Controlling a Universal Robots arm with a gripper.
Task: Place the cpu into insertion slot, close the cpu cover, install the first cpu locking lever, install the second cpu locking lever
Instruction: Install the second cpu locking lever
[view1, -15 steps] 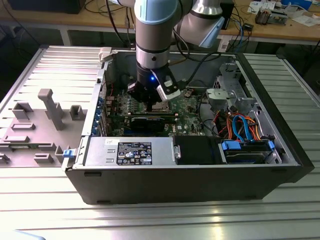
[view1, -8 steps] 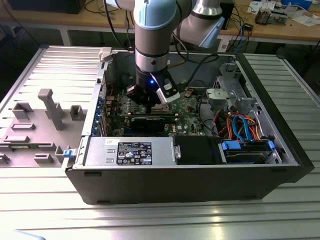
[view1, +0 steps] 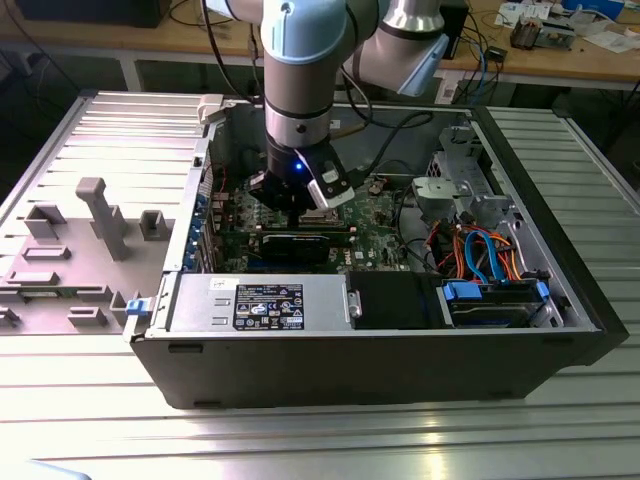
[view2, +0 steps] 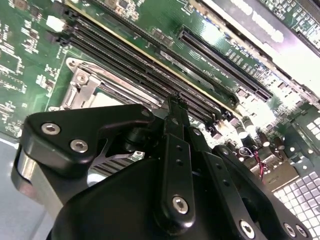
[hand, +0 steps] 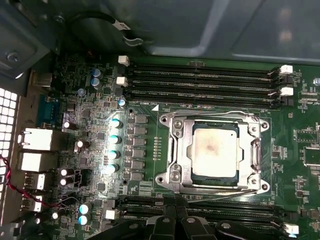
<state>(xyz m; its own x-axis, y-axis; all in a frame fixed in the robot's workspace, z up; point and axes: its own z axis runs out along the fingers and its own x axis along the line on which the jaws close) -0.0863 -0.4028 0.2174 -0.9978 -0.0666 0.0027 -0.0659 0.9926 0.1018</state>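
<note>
Silver-grey, the cpu (hand: 216, 150) sits in the insertion slot (hand: 191, 176) on the green motherboard (hand: 145, 150), with the cpu cover (hand: 184, 145) closed flat around it. Beside the socket's edge, over the black memory slots (hand: 200, 80), the gripper (view2: 174, 107) hangs empty, fingers drawn narrow together, inside the open computer case (view1: 560, 300).

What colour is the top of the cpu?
Dull silver-grey with a faint tan tinge, on the cpu, best seen in the first wrist view.

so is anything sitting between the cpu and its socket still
No. In the first wrist view the cpu already lies in the socket, with the metal cover closed around it. The gripper sits beside it.
</note>
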